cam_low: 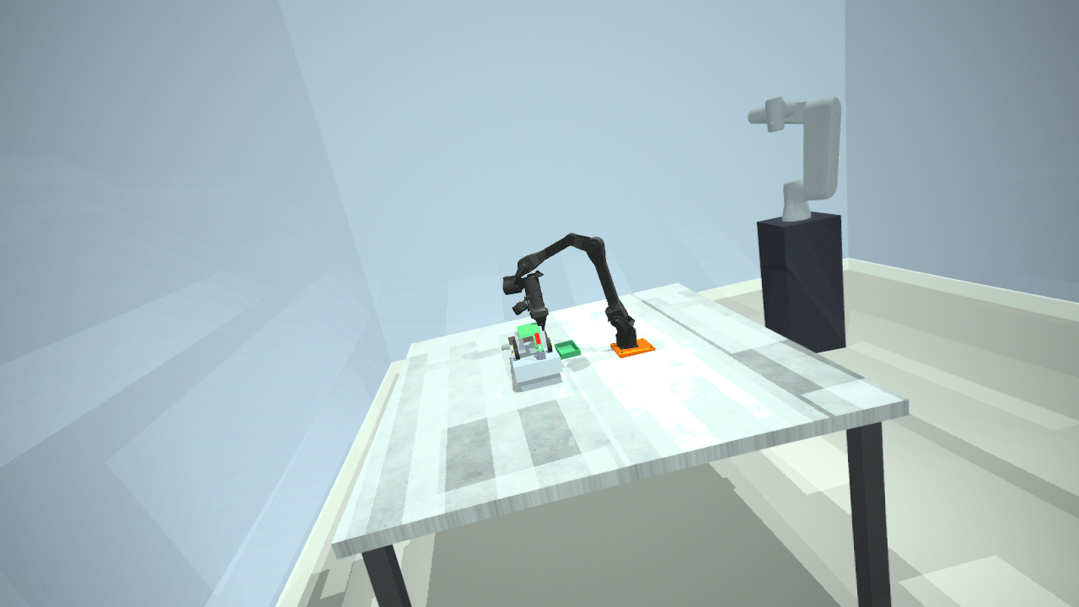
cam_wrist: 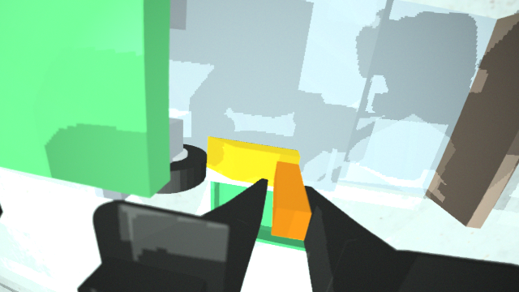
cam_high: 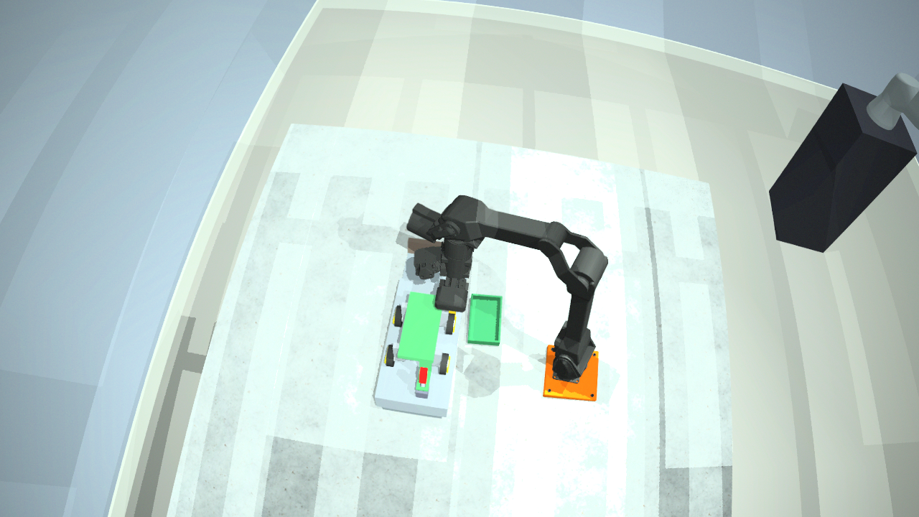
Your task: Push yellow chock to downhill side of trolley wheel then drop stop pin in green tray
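Observation:
The trolley's green deck (cam_high: 421,324) (cam_wrist: 81,89) stands on the pale ramp (cam_high: 411,398) (cam_low: 537,371). The red-headed stop pin (cam_high: 422,375) sits at its uphill end. In the wrist view the yellow chock (cam_wrist: 243,162) lies right beside a black trolley wheel (cam_wrist: 188,170), and they look to be touching. Its orange handle (cam_wrist: 289,199) stands between my fingers. My gripper (cam_wrist: 284,189) (cam_high: 449,296) is slightly open, with a gap between the left finger and the handle. The top and exterior views hide the chock under the gripper. The green tray (cam_high: 484,321) (cam_low: 567,347) is empty and lies to the right of the ramp.
A brown block (cam_wrist: 474,154) (cam_high: 421,244) lies at the ramp's downhill end, behind the gripper. The arm's orange base plate (cam_high: 570,379) sits right of the tray. A dark pedestal (cam_high: 835,173) with a grey arm stands off the table at the far right.

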You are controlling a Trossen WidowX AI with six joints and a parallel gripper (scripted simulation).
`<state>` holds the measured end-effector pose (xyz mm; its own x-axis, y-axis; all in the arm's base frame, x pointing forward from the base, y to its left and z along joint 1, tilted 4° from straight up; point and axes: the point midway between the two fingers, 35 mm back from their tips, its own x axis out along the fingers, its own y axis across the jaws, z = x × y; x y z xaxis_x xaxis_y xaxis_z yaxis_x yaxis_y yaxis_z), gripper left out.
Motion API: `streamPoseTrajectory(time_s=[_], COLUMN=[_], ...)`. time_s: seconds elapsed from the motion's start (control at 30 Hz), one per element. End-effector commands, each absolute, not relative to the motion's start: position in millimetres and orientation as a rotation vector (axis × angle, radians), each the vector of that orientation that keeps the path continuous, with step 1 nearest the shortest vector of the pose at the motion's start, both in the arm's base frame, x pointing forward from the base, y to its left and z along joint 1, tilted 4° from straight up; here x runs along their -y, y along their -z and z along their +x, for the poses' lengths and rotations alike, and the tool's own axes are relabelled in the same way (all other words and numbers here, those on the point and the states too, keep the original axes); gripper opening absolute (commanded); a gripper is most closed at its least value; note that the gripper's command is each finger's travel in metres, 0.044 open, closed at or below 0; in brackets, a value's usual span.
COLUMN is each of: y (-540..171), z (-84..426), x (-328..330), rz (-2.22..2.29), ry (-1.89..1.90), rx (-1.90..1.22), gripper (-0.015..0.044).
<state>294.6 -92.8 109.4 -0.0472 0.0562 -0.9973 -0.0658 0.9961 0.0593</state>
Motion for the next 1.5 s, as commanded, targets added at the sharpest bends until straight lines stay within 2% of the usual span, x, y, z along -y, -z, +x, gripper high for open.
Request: streamPoseTrajectory(time_s=[0.0, 0.7, 0.83, 0.97, 1.47], y=[-109.4, -167.4, -159.8, -165.1, -182.6], z=[294.8, 297.2, 296.0, 300.0, 320.7], x=[93.0, 96.7, 96.3, 90.0, 28.3], rz=[-0.009, -0.004, -0.004, 0.049, 0.487], ry=[-0.100, -0.105, -0.101, -0.033, 0.331], rx=[-1.615, -1.618, -1.619, -1.604, -1.543], gripper=[0.0184, 0.0190, 0.0295, 0.0190, 0.0190])
